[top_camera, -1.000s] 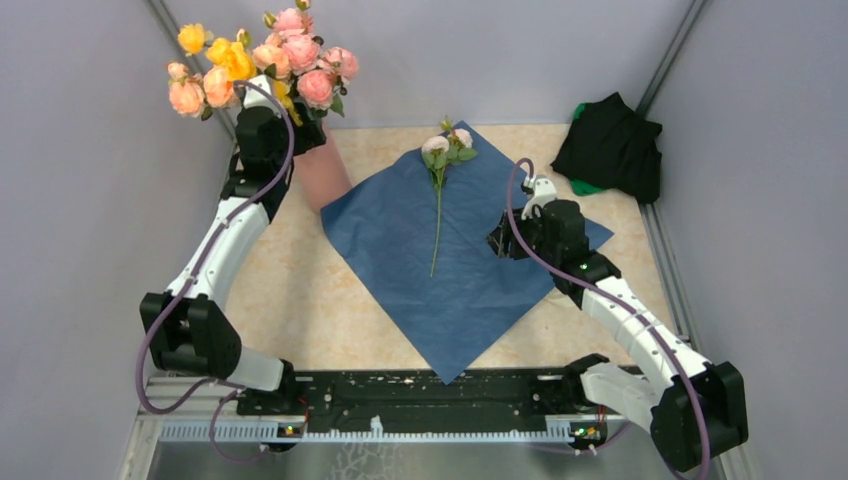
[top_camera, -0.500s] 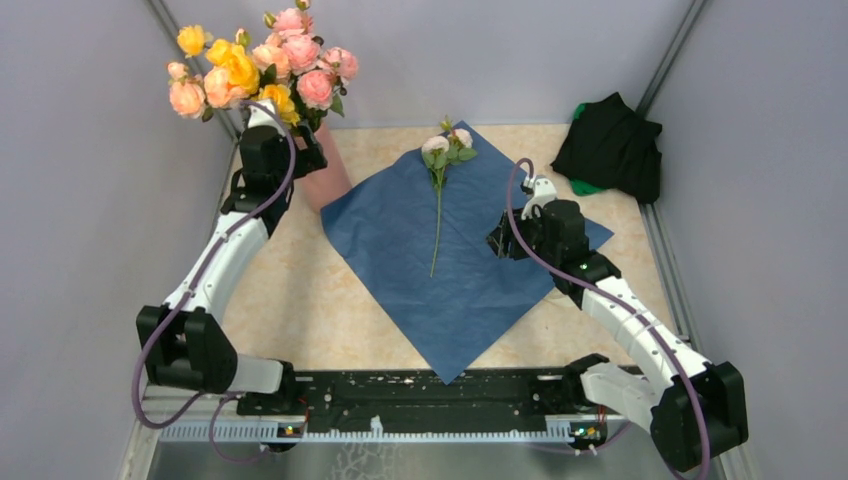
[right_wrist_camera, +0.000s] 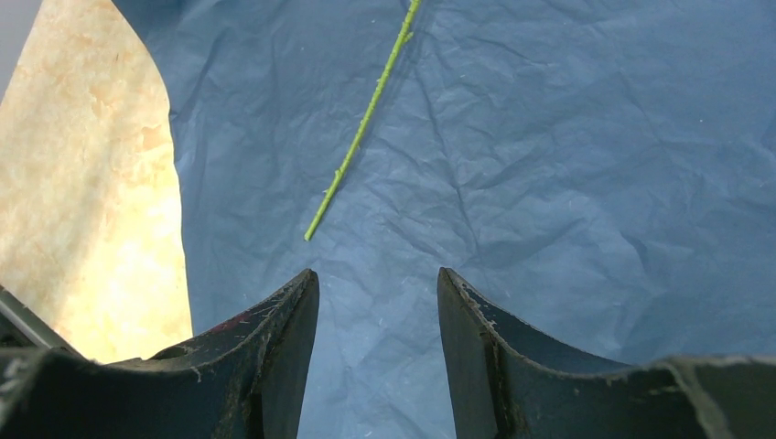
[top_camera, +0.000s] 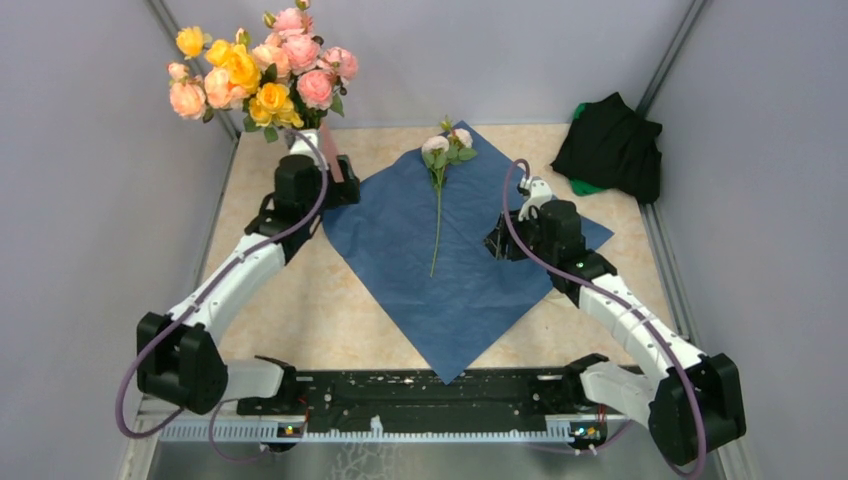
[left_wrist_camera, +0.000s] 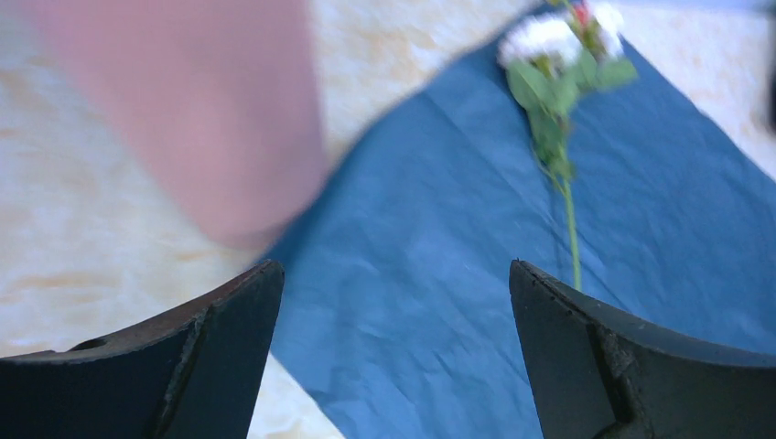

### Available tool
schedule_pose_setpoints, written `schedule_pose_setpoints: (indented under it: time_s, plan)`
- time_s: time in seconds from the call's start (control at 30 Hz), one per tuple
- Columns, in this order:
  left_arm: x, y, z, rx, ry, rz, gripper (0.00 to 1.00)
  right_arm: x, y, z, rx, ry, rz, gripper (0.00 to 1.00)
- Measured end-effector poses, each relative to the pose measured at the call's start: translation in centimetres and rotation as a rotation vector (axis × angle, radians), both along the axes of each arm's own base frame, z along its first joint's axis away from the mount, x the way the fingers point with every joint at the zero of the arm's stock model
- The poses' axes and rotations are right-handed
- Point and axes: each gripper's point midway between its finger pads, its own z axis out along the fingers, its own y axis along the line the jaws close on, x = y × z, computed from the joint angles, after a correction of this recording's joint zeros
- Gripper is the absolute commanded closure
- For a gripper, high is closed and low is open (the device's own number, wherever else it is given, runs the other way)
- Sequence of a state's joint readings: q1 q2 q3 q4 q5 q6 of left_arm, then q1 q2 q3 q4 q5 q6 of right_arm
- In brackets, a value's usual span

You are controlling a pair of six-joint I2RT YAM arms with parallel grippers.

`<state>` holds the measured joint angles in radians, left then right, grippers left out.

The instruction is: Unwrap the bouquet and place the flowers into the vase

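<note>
Left gripper: We see the left gripper (left_wrist_camera: 393,274) spread wide with nothing between its fingers. It hangs over the far-left corner of the blue paper (top_camera: 450,270), just beside the vase (left_wrist_camera: 183,110).

Right gripper: The right gripper (right_wrist_camera: 377,274) stands about halfway apart and grasps nothing. It sits low over the right part of the paper, with bare crumpled paper showing in the gap.

Vase: It is salmon-pink and stands at the far left of the surface (top_camera: 300,300), right at the paper's left edge. Our wrist view of it is blurred, and from above the left arm covers most of it. It is perhaps just clear of the gripper, but we cannot tell for sure.

Flowers in the vase: A bunch of flowers (top_camera: 255,65) with yellow and peach-pink blooms and green leaves rises from the vase towards the far-left corner.

Flower on the paper: A single flower (top_camera: 437,200) lies near the middle of the paper. Its pale blooms point to the far side and its thin green stem (right_wrist_camera: 366,119) runs towards us. The near tip of the stem ends just left of the right gripper and apart from it.

Paper: We see it lying open and flat, creased, with one corner towards the near edge and one towards the far wall.

Black cloth heap: The black cloth heap (top_camera: 610,145) sits in the far-right corner, well apart from both arms, with a bit of green showing at its edge.
</note>
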<state>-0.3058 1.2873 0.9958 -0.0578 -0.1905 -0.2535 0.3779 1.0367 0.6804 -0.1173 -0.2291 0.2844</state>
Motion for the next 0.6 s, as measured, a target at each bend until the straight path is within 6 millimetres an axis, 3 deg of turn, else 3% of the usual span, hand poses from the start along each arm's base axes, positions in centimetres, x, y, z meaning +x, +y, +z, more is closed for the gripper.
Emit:
schedule_pose_setpoints:
  time_s: [0.2,0.33,0.6]
  plan:
    - [-1.9,-7.1,-4.6,0.041,0.123,-0.183,0.01,0.0,0.1,-0.6,-0.004,0.022,0.0,0.49]
    - [-2.4,-9.4,-7.4,0.057,0.227,-0.265,0.01,0.1,0.0,-0.7,-0.005,0.023,-0.003,0.49]
    - [1.0,-15.0,-7.9,0.035,0.303,-0.404,0.03,0.2,-0.3,-0.7,-0.013,0.019,-0.021,0.49]
